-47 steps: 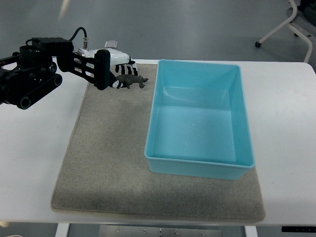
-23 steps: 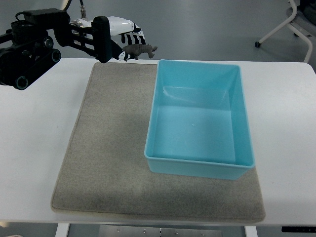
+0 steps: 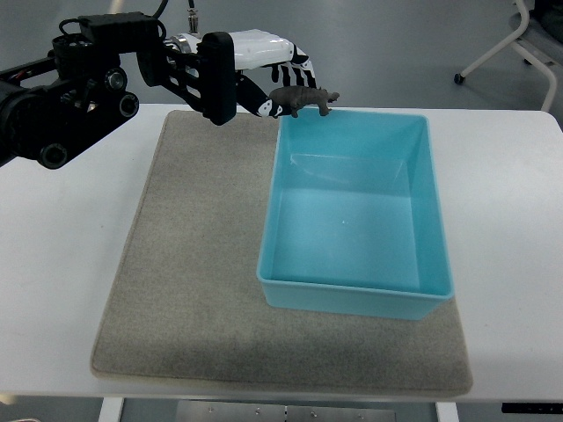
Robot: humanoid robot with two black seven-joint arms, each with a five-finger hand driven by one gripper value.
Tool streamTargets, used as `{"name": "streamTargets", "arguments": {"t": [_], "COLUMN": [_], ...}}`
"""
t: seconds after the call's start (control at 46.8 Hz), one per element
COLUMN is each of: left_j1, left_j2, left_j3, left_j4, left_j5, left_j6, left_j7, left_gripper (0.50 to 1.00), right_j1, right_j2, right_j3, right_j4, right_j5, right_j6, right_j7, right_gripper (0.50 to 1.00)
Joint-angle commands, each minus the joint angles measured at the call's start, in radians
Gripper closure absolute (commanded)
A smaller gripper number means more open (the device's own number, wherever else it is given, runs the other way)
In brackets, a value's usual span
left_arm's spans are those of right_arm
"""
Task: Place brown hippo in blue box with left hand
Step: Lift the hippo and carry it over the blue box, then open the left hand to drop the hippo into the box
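My left hand [image 3: 280, 88] reaches in from the upper left, its white and black fingers shut on the brown hippo [image 3: 304, 98]. The small dark toy hangs in the air just above the far left corner of the blue box [image 3: 355, 286]. The box is an open light blue rectangular tub with nothing inside, standing on the right part of a grey mat [image 3: 189, 281]. The right arm is out of the picture.
The mat lies on a white table [image 3: 53, 264]. The black forearm and its cable [image 3: 79, 83] cross above the table's far left corner. A white chair base [image 3: 519, 44] stands on the floor at the upper right.
My left hand has carried the hippo up off the mat's far edge and then rightwards, from left of the box to over its far left corner.
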Motion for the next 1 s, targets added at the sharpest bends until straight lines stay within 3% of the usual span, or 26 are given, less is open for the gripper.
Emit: {"name": "streamTargets", "arguments": {"t": [0.0,0.727,0.983], "left_j1": [0.004,0.056,0.086], "left_j2": [-0.002,-0.130,-0.152], "left_j3": [0.003,0.040,0.045], "left_j4": [-0.023,-0.010,-0.007], "left_j5": [-0.017,-0.026,-0.029], "left_j6": [-0.004,-0.015,-0.009], "left_j7": [0.000,0.000,0.000], "left_gripper": [0.937,0.907,0.615], "right_j1": [0.000,0.000,0.000], "right_j2": [0.000,0.000,0.000], "right_j3": [0.000,0.000,0.000], "right_j4": [0.000,0.000,0.000], "right_j5": [0.000,0.000,0.000], "right_j6": [0.000,0.000,0.000], "right_j7": [0.000,0.000,0.000], "right_gripper": [0.564,0.564,0.564]}}
